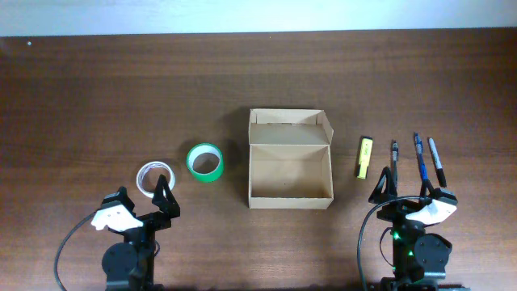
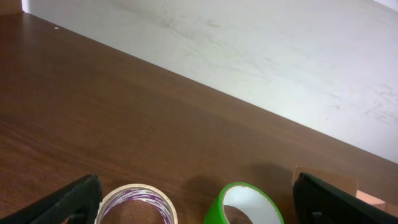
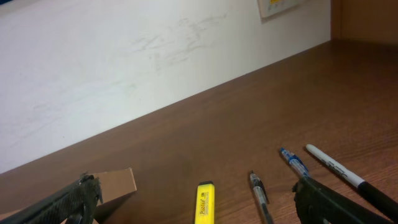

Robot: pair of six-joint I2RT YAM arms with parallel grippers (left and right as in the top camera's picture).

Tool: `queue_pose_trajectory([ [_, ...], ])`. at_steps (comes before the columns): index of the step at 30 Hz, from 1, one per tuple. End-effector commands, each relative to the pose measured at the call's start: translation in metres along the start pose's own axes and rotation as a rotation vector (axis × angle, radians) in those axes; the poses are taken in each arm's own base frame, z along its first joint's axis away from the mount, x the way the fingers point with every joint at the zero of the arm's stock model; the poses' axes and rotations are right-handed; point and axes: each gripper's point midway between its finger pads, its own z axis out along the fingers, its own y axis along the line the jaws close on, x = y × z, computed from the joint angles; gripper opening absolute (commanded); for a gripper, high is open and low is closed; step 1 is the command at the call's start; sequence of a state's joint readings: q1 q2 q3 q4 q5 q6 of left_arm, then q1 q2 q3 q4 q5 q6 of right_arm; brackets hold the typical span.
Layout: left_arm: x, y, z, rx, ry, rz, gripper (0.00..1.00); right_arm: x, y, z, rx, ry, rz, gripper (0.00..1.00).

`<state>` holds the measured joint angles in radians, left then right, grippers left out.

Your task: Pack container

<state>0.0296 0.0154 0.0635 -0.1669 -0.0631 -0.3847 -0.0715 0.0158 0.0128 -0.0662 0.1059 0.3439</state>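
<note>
The container is a tan cardboard box, open, with its flap lid folded back, at the table's middle. A green tape roll and a clear tape roll lie to its left; both show in the left wrist view, green and clear. A yellow highlighter lies to the box's right, also in the right wrist view. My left gripper is open and empty, near the clear roll. My right gripper is open and empty, near the pens.
A black pen, a blue pen and a black-capped marker lie right of the highlighter. They show in the right wrist view as pen, blue pen and marker. A pale wall borders the table's far edge.
</note>
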Motion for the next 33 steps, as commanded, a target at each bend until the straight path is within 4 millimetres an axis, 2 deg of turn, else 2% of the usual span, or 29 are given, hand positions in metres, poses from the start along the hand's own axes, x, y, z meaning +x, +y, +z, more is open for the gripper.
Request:
queue_pose_trajectory([
  [1,0.004,0.003,0.001,-0.007,-0.002,0.020,0.99,0.002,-0.002,0.000,0.006,-0.001,0.005,0.99],
  [12,0.004,0.003,0.001,-0.007,-0.002,0.020,0.99,0.002,-0.002,0.000,0.006,0.000,0.006,0.99],
  [16,0.004,0.003,0.001,-0.007,-0.001,0.020,0.99,0.009,0.008,0.000,-0.054,0.039,0.004,0.99],
  [20,0.004,0.003,0.001,-0.007,-0.002,0.020,0.99,0.027,0.014,0.002,-0.097,0.123,0.003,0.99],
  [24,0.004,0.003,0.001,-0.007,-0.001,0.020,0.99,0.056,0.017,0.002,-0.114,0.276,0.006,0.99],
  [26,0.004,0.003,0.001,-0.007,-0.001,0.020,0.99,0.064,0.019,0.000,-0.113,0.360,0.010,0.99],
  [29,0.004,0.003,0.001,-0.007,-0.001,0.020,0.99,0.055,0.027,-0.003,-0.129,0.435,-0.038,0.99],
  [33,0.004,0.003,0.001,-0.007,-0.001,0.020,0.99,0.011,0.050,-0.005,-0.182,0.466,-0.129,0.99],
])
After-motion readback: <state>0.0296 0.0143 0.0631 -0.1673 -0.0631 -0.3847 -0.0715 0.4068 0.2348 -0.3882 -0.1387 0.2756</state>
